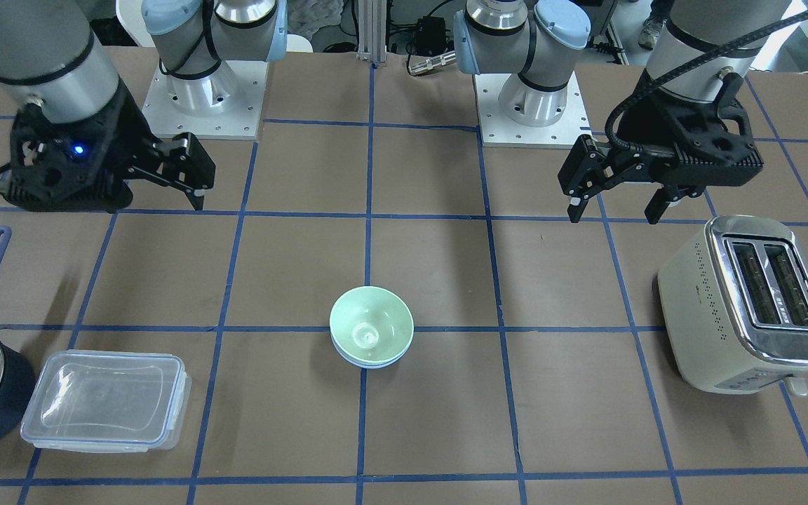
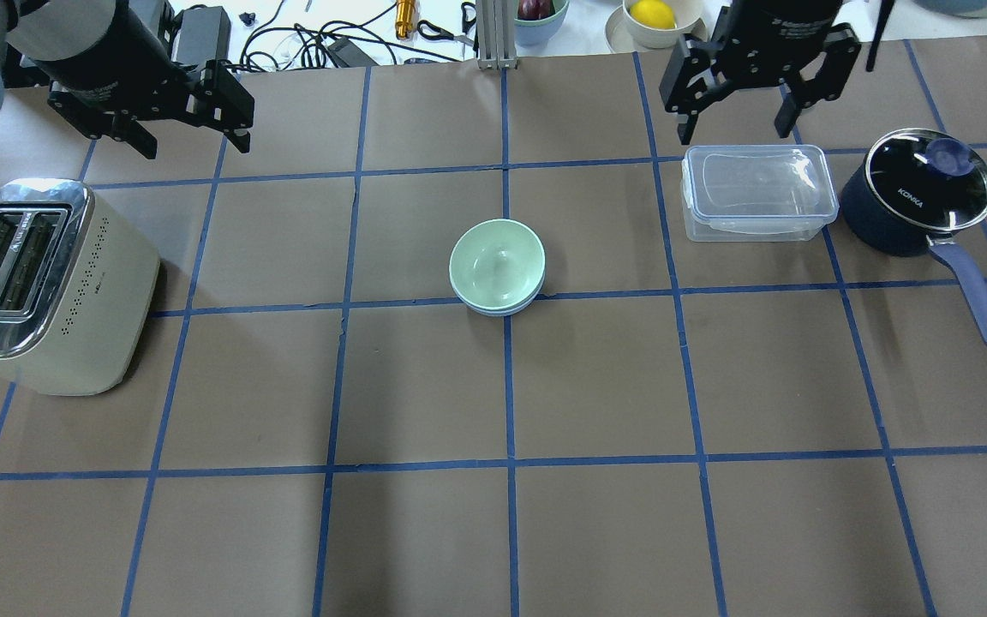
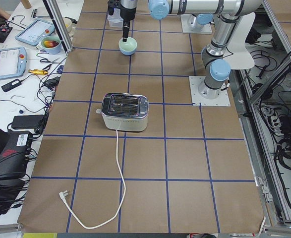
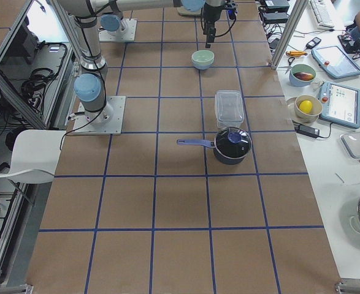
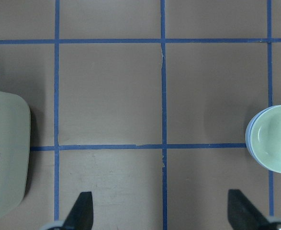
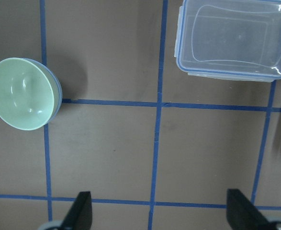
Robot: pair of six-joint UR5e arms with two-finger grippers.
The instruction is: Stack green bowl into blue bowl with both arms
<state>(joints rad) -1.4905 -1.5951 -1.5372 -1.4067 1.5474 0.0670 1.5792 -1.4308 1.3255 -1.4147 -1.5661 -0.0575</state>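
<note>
the table [image 2: 596,386] is covered in brown paper ruled into squares by blue tape. most squares are left bare, above all along the robot's near side. a white bench strewn with cables and tablets is seen beyond the far edge.

a cream toaster [image 2: 39,287] is set near the left end. a navy lidded saucepan [image 2: 918,201] is placed at the right end, its handle turned toward the robot. a clear lidded plastic container [image 2: 757,193] is found just beside it, toward the middle.

the left gripper [image 1: 613,210] and right gripper [image 2: 733,130] are held raised, fingers spread wide with nothing between them, well apart from the bowls on either side.

the green bowl [image 2: 496,264] is nested upright inside the blue bowl [image 1: 370,364] at the table's centre. only a thin blue rim is shown beneath it, and open paper is left all around.
</note>
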